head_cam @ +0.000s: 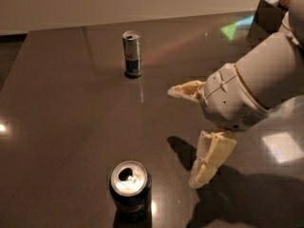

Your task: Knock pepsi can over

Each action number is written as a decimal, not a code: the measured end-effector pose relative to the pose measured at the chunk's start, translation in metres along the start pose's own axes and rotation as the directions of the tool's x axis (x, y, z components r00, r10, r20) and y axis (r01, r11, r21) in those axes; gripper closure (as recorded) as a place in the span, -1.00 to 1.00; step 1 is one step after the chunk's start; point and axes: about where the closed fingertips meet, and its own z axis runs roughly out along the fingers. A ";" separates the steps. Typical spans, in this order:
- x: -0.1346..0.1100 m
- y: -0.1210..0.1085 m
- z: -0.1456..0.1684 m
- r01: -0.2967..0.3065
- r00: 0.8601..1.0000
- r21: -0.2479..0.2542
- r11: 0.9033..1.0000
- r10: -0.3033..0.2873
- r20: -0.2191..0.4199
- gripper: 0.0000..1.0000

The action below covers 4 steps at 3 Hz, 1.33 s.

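I'm looking down on the dark table (pixel 66 108), and the pepsi can (pixel 130 189) stands upright near the front edge of my view, left of centre. Its silver top faces the camera, with the open mouth showing. The can stands free, with nothing touching it.

My gripper (pixel 183 137) comes in from the right side, carried on the big white arm (pixel 266 80). The jaws are spread wide. One pale finger (pixel 186 90) points left at mid height in the view, and the other finger (pixel 213 156) hangs down with its tip well above the tabletop. The lower fingertip sits to the right of the pepsi can, near it but clearly apart, with bare table between them. A dark shadow (pixel 182 150) lies on the surface just beside that finger.

Far back on the table, the taller slim can (pixel 132 53) stands upright, well apart from both the gripper and the pepsi can. At the back right corner I can make out a dark box (pixel 265 9). A bright square of light (pixel 282 146) reflects off the table on the right.
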 end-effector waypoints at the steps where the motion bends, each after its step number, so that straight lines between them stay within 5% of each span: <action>1: -0.024 0.021 0.025 0.052 0.995 -0.066 0.996 -0.046 0.092 -1.00; 4: -0.057 0.061 0.055 0.110 0.976 -0.209 0.972 -0.066 0.207 -1.00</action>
